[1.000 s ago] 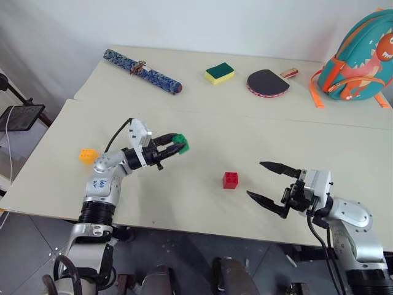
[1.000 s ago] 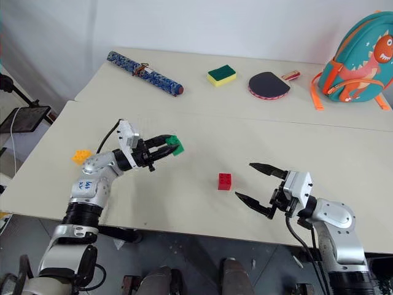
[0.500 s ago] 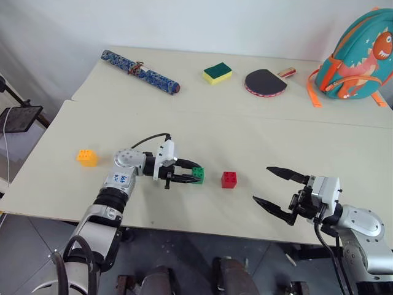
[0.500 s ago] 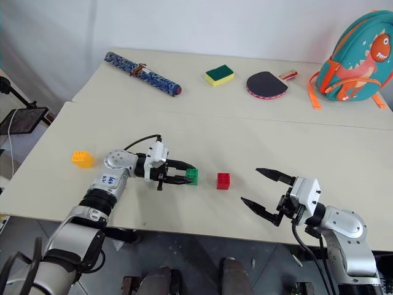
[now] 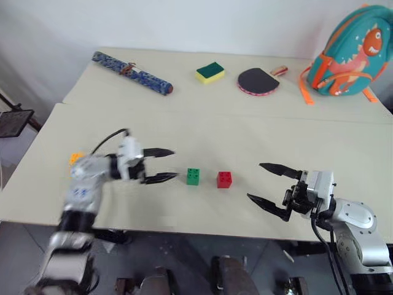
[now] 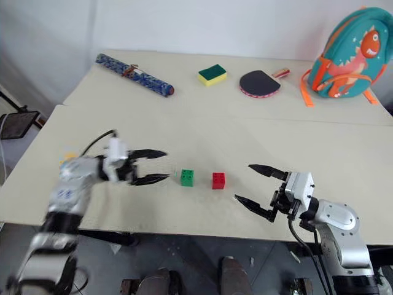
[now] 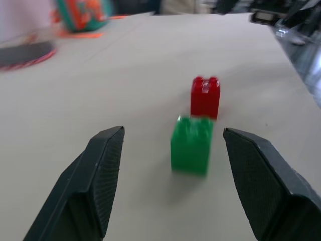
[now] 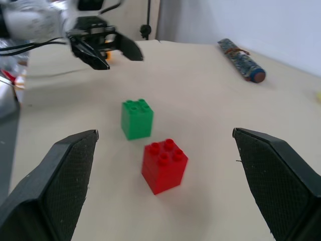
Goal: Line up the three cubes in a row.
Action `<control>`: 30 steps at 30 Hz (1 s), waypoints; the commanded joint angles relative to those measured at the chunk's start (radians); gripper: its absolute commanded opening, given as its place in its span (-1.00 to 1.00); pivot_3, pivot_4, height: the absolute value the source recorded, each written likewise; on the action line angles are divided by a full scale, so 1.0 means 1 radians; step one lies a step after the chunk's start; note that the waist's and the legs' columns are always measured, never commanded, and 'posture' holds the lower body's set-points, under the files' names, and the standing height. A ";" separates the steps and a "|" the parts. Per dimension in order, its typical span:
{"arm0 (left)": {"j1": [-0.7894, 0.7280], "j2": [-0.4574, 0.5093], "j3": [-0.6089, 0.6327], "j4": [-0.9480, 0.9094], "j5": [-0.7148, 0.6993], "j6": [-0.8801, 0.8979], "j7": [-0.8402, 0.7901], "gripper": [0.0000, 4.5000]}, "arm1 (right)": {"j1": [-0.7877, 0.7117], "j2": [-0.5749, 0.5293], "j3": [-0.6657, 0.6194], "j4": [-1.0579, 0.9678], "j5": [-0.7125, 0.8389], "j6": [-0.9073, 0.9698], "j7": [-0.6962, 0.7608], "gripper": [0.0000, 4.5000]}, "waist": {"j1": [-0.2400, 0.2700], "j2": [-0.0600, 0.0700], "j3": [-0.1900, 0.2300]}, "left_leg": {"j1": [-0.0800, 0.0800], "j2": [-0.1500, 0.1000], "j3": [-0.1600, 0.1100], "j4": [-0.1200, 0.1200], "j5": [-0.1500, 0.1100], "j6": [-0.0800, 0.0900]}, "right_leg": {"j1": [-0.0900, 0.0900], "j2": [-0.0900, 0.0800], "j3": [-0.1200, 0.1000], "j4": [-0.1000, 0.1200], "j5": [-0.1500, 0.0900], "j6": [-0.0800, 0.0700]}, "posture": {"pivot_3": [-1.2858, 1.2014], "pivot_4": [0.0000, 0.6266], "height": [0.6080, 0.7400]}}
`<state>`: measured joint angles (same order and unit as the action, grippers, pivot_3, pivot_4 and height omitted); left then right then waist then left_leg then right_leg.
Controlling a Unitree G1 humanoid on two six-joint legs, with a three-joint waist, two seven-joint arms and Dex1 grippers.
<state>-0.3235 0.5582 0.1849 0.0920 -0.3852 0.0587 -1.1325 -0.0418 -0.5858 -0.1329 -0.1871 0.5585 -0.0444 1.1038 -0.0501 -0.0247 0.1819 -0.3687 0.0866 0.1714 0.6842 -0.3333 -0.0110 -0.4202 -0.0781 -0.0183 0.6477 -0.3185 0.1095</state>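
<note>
Green cube [image 5: 193, 176] now sits released beside red cube [image 5: 225, 179]; left gripper [image 5: 164, 165] spread, withdrawn. Your yellow-orange cube [image 5: 75, 158] pickup could nudge them askew.

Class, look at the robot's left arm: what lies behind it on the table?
A yellow-orange cube peeks out behind the left arm near the table edge. Most of it is covered by the arm, so its studs cannot be seen.
</note>
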 commanded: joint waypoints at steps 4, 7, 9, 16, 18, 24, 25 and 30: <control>0.339 -0.140 0.350 -0.399 -0.081 0.117 0.487 0.98 | -0.129 0.053 0.109 -0.063 0.065 0.075 0.049 1.00 | 0.020 -0.001 0.000 | 0.001 0.001 0.001 0.001 0.000 0.002 | 0.001 -0.002 0.002 -0.003 0.000 0.000 | 0.03 -0.52 1.00; 0.433 -0.244 0.461 -0.396 -0.053 0.065 0.655 0.98 | -0.176 0.074 0.141 -0.048 0.052 0.073 0.065 1.00 | 0.026 -0.001 0.000 | 0.002 -0.001 -0.001 0.001 0.000 0.003 | 0.004 -0.003 0.000 -0.004 0.000 0.000 | 0.03 -0.52 1.00; 0.494 -0.315 0.519 -0.385 -0.051 0.043 0.749 0.98 | -0.198 0.075 0.156 -0.033 0.042 0.074 0.082 1.00 | 0.025 -0.001 0.000 | 0.003 -0.003 -0.001 0.001 0.000 0.003 | 0.005 -0.003 0.000 -0.004 0.000 0.000 | 0.03 -0.52 1.00; 0.600 -0.424 0.548 -0.360 -0.059 -0.007 0.873 0.98 | -0.217 0.074 0.158 -0.001 0.021 0.061 0.104 1.00 | 0.025 -0.005 -0.002 | 0.003 -0.004 -0.001 0.001 -0.002 0.004 | 0.006 -0.004 -0.001 -0.009 0.000 -0.001 | 0.03 -0.52 1.00; 0.569 -0.402 0.515 -0.372 -0.068 0.011 0.874 0.98 | -0.212 0.072 0.156 -0.001 0.019 0.062 0.106 1.00 | 0.026 -0.005 -0.002 | 0.002 -0.004 -0.002 0.001 -0.002 0.004 | 0.007 -0.004 -0.003 -0.010 0.000 -0.002 | 0.03 -0.52 1.00; 0.383 -0.251 0.403 -0.259 0.006 0.086 0.892 0.98 | -0.206 0.075 0.156 -0.004 0.005 0.060 0.095 1.00 | 0.023 -0.006 -0.003 | 0.002 -0.004 -0.003 0.000 -0.001 0.003 | 0.007 -0.003 -0.004 -0.010 0.002 -0.004 | 0.03 -0.52 1.00; 0.358 -0.228 0.390 -0.233 0.021 0.093 0.896 0.98 | -0.205 0.077 0.156 -0.004 0.002 0.059 0.092 1.00 | 0.023 -0.006 -0.003 | 0.003 -0.004 -0.003 0.000 -0.001 0.003 | 0.007 -0.003 -0.004 -0.009 0.002 -0.004 | 0.03 -0.52 1.00; 0.215 -0.146 0.387 -0.068 0.046 0.122 0.946 0.98 | -0.180 0.080 0.159 -0.018 -0.005 0.056 0.081 1.00 | 0.017 -0.006 -0.003 | 0.003 -0.002 0.001 0.000 -0.001 0.002 | 0.005 -0.002 -0.005 -0.009 0.002 -0.004 | 0.03 -0.52 1.00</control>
<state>-0.0995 0.3955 0.5610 -0.0007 -0.3429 0.1752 -0.1912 -0.2245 -0.5088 0.0357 -0.1740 0.5500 0.0226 1.1910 -0.0327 -0.0311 0.1785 -0.3655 0.0850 0.1735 0.6837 -0.3347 -0.0094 -0.4154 -0.0798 -0.0240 0.6392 -0.3164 0.1056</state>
